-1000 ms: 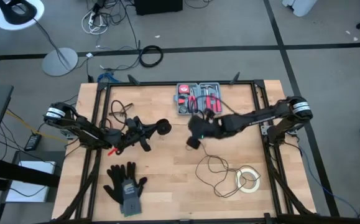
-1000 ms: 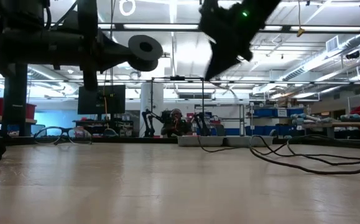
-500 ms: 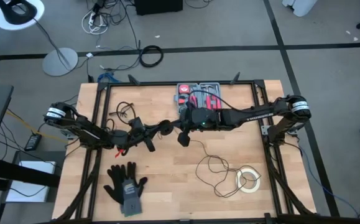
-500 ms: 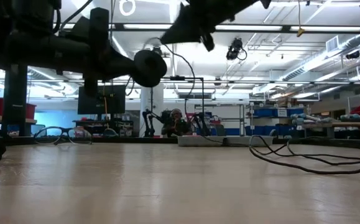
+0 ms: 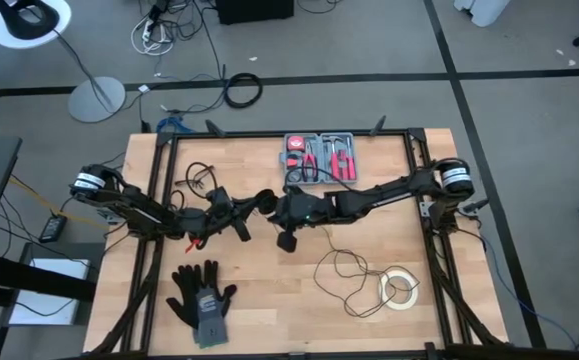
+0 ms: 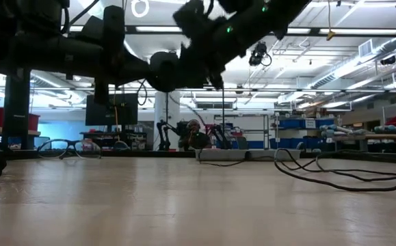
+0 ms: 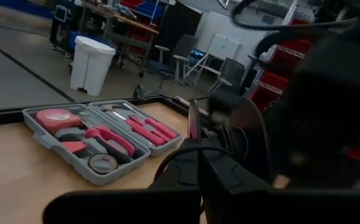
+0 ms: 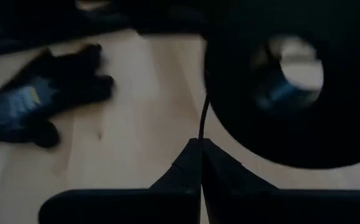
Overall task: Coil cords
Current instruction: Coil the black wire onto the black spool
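The cord is a thin black wire ending in a round black disc (image 5: 265, 201). The disc hangs high above the table's middle with my left gripper (image 5: 255, 205) shut on it. My right gripper (image 5: 278, 213) sits right beside the disc, shut on the wire (image 8: 201, 118) that comes out of it. The rest of the wire lies in loose loops (image 5: 347, 272) on the wood at the near right, also seen in the low view (image 6: 321, 176). My left gripper holds the disc by its side toward the left arm (image 6: 152, 70), at the fingers' free ends. The fingers lie level and come from the table's left. The disc is lifted clear of the table. My left wrist view does not show the contact plainly. My right gripper pinches the thin wire (image 8: 200, 132) between its two fingertips, a short way from the disc (image 8: 291, 81). The fingers come from the table's right, slanting down. The short stretch of wire runs straight from the tips to the disc, off the table.
A grey tool case (image 5: 319, 158) stands at the far middle. A white tape roll (image 5: 400, 288) lies at the near right beside the wire loops. Black gloves (image 5: 202, 296) lie at the near left and a pair of glasses (image 5: 197, 178) at the far left.
My right gripper has swung toward the table's left edge and sunk, tipping its fingers up, until it is right beside the disc. It has stayed shut. The wire's loops on the table have kept their place. My left gripper has held the disc nearly still.
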Action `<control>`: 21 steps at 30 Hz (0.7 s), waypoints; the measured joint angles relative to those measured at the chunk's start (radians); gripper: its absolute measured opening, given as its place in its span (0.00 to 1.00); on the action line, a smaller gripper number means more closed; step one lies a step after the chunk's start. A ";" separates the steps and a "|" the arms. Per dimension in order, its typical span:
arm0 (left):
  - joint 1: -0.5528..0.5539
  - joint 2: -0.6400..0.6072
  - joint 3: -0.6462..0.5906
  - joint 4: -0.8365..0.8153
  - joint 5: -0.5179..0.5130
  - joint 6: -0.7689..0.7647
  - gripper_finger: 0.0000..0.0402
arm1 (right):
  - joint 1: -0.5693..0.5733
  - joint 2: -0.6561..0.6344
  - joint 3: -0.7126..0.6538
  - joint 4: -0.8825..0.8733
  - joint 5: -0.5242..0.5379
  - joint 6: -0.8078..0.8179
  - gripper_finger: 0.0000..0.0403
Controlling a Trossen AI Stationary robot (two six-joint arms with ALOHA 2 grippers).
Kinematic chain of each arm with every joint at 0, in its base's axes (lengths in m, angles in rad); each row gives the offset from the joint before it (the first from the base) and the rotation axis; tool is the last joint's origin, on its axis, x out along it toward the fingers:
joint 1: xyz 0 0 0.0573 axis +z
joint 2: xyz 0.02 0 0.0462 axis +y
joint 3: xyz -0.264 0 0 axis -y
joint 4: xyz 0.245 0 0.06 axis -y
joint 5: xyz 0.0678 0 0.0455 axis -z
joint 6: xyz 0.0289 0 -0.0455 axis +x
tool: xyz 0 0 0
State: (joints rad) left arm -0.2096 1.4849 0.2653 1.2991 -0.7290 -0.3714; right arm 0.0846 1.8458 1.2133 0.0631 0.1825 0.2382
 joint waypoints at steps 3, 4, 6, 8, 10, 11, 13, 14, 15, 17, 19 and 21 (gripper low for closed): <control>0.000 0.001 -0.001 0.016 0.000 0.000 0.00 | 0.000 0.007 -0.010 -0.033 0.033 0.044 0.00; -0.001 0.001 -0.001 0.016 0.000 0.000 0.00 | 0.000 0.008 -0.013 -0.039 0.048 0.059 0.00; -0.006 0.001 -0.001 0.014 0.000 0.000 0.00 | 0.000 0.002 -0.019 -0.105 0.085 0.079 0.00; -0.009 0.001 -0.001 0.011 0.000 0.000 0.00 | 0.000 0.001 -0.019 -0.130 0.092 0.082 0.00; -0.008 0.001 -0.001 0.005 -0.002 0.000 0.00 | 0.002 -0.003 -0.020 -0.128 0.074 0.058 0.00; -0.008 0.001 -0.001 0.006 -0.004 -0.001 0.00 | 0.005 -0.003 -0.021 -0.100 0.043 0.029 0.00; -0.008 0.000 0.000 -0.001 -0.004 -0.002 0.00 | 0.012 -0.003 -0.022 -0.014 -0.024 -0.028 0.00; -0.008 0.000 -0.001 -0.004 -0.006 -0.005 0.00 | 0.014 -0.006 -0.021 0.033 -0.040 -0.046 0.00; -0.008 0.000 -0.001 -0.009 -0.006 -0.007 0.00 | 0.015 -0.010 -0.018 0.066 -0.050 -0.061 0.00; -0.008 0.000 -0.001 -0.010 -0.006 -0.007 0.00 | 0.014 -0.014 -0.006 0.131 -0.049 -0.093 0.00; -0.008 0.000 -0.001 -0.016 -0.005 -0.019 0.00 | 0.010 -0.025 -0.004 0.162 -0.031 -0.129 0.00; -0.008 0.000 -0.001 -0.032 -0.002 -0.026 0.00 | 0.006 -0.033 -0.002 0.194 0.025 -0.148 0.00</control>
State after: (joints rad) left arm -0.2180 1.4849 0.2646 1.2667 -0.7307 -0.3974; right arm 0.0909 1.8124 1.2118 0.2574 0.2072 0.0900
